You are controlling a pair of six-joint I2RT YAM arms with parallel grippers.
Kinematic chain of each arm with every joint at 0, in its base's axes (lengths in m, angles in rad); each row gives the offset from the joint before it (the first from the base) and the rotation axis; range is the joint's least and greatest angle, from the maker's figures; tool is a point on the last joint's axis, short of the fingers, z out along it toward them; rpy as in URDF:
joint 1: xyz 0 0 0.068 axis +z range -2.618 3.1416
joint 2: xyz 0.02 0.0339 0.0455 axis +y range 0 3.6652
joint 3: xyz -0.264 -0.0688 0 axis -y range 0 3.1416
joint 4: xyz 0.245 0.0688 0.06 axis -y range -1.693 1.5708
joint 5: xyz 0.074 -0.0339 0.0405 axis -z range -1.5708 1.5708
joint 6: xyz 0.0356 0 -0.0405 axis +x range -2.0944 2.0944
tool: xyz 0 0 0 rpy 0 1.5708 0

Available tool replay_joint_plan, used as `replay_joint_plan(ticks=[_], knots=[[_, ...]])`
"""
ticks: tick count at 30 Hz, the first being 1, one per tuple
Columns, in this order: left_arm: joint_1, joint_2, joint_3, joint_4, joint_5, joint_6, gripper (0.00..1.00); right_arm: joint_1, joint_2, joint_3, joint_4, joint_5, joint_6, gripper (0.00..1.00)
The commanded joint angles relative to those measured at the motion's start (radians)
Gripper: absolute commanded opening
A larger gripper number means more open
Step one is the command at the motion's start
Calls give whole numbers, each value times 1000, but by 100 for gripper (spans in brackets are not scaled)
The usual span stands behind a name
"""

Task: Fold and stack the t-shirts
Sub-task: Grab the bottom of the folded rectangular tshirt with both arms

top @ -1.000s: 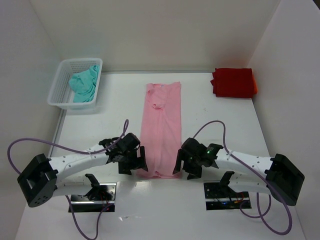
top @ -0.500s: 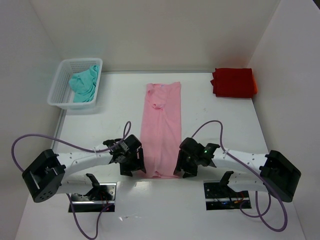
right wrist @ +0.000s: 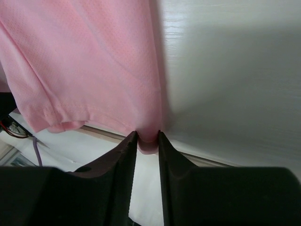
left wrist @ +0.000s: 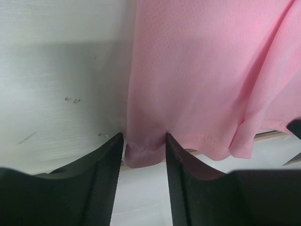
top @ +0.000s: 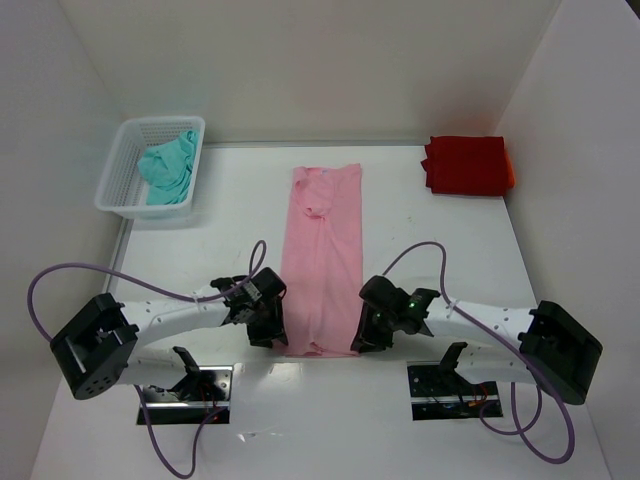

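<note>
- Pink t-shirt (top: pixel 322 250) lies flat on the counter (top: pixel 200 260), folded into a long strip at the middle, collar end far, hem end near.
- Left arm (top: pixel 170 315) is low and stretched inward from its base at the near left, with the wrist tipped down at the strip's near-left corner.
- Left claw (left wrist: pixel 145 140) is apart, with its fingers (left wrist: pixel 109 165) straddling that hem corner. The cloth lies flat between them, not squeezed.
- Right arm (top: pixel 480 322) mirrors it from the near right, with the wrist down at the near-right corner.
- Right claw (right wrist: pixel 147 137) is clamped on the pink t-shirt, with the hem corner pinched in a narrow gap.
- Red t-shirt (top: pixel 468 165) sits folded at the far right of the counter.
- Teal t-shirt (top: pixel 168 168) is crumpled in the white basket (top: pixel 112 190) at far left.
</note>
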Motion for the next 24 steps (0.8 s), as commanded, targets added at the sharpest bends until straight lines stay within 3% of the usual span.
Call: replay_joint_plan(ticks=[1,3,7,8,16,24], knots=[[-3,3,16,0,-17,2,48,8,-18,-22,45,1,25,29],[-3,3,16,0,-17,2,44,8,-18,-22,55,1,25,27],[-3,13,16,0,-17,11,35,8,-27,-31,65,-8,34,11],[-3,23,16,0,-17,22,29,8,-27,-31,65,-8,34,8],[-3,50,71,-12,-7,68,0,8,-50,14,30,27,25,0],[-3,21,252,-117,-18,159,0,8,-41,181,-46,101,-28,0]])
